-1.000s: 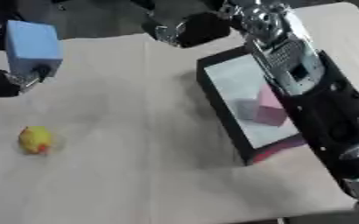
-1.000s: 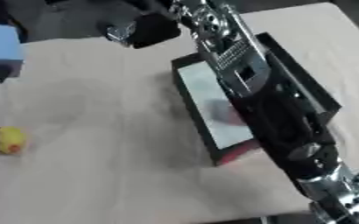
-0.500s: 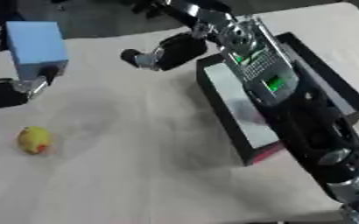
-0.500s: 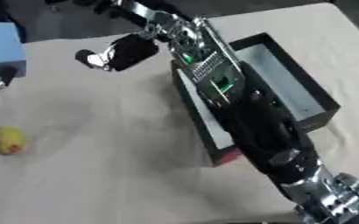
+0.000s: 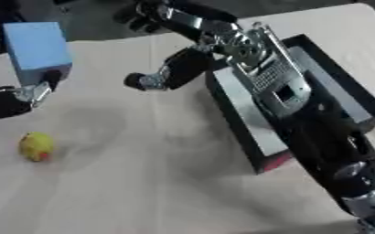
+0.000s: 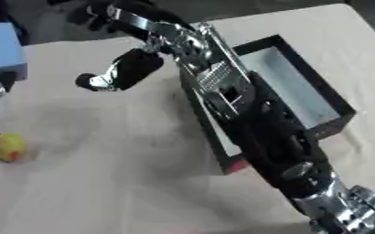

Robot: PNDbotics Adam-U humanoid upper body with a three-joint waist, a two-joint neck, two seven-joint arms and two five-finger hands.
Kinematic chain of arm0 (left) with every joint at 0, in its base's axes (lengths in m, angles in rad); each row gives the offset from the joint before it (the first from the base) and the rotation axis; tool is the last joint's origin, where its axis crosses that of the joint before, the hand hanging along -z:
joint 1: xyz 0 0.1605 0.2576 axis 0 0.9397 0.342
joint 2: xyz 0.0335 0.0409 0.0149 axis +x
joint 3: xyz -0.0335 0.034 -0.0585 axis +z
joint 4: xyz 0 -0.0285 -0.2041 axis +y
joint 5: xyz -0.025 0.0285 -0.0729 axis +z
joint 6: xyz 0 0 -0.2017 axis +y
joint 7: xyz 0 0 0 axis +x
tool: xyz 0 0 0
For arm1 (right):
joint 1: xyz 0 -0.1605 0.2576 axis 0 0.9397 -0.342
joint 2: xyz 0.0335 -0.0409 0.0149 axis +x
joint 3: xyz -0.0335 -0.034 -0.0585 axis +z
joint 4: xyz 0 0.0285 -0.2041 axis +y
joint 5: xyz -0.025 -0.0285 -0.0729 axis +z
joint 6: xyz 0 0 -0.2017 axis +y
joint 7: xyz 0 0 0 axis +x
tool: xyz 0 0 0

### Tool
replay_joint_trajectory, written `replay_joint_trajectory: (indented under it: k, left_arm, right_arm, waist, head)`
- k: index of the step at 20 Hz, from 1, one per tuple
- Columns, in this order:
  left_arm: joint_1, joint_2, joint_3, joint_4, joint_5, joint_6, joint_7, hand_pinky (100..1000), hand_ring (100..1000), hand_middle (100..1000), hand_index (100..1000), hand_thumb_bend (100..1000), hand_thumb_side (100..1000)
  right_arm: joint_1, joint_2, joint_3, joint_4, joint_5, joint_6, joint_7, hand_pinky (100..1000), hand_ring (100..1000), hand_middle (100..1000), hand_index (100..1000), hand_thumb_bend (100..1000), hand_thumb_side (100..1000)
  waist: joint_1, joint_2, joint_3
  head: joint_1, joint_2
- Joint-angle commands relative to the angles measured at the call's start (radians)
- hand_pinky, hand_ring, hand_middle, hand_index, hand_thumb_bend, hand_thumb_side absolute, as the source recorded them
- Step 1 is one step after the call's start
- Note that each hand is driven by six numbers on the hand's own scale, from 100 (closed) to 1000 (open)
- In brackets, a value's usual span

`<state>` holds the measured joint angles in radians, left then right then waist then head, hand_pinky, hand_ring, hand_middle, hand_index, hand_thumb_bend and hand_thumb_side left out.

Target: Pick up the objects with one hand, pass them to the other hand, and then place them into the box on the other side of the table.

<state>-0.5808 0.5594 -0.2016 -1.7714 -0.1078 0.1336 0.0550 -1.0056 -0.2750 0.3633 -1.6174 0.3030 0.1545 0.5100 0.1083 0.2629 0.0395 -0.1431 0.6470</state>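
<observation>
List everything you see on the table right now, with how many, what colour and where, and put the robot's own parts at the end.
Block: one, light blue, upper left, held up by the left robot hand.
Small round fruit-like thing: one, yellow with a reddish patch, lying on the table at the left.
Box: one, black walls with a pale inside, on the right side of the table, partly hidden by the right arm.
Table: one, covered in beige cloth.
Left robot hand: one, black and silver, left edge, fingers round the block from below.
Right robot hand: one, black and silver, reaching left over the table centre, holding nothing, fingers open.
</observation>
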Motion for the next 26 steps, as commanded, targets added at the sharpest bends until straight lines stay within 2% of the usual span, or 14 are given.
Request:
replay_joint_trajectory:
  k: [1, 13, 26]
  left_arm:
    - [-0.015, 0.007, -0.002, -0.021, -0.021, -0.012, -0.011, 836, 678, 634, 561, 100, 104]
    - [-0.043, -0.046, -0.044, -0.024, -0.110, -0.065, -0.044, 832, 677, 630, 559, 100, 100]
    - [-0.045, -0.074, -0.059, -0.041, -0.104, -0.100, -0.021, 835, 670, 619, 557, 100, 111]
  right_arm:
    - [-0.018, 0.009, 0.003, -0.020, -0.010, 0.005, 0.002, 912, 906, 887, 902, 405, 230]
    - [-0.019, 0.033, 0.021, -0.001, -0.031, 0.025, 0.011, 913, 908, 888, 903, 393, 248]
    - [-0.019, 0.049, 0.027, 0.008, 0.011, 0.024, -0.018, 916, 921, 898, 917, 419, 259]
  waist:
    - [-0.003, -0.008, 0.003]
    - [-0.007, -0.004, 0.006]
    - [-0.006, -0.001, 0.007]
  head:
    - [0.000, -0.014]
    - [-0.005, -0.003]
    - [-0.018, -0.004]
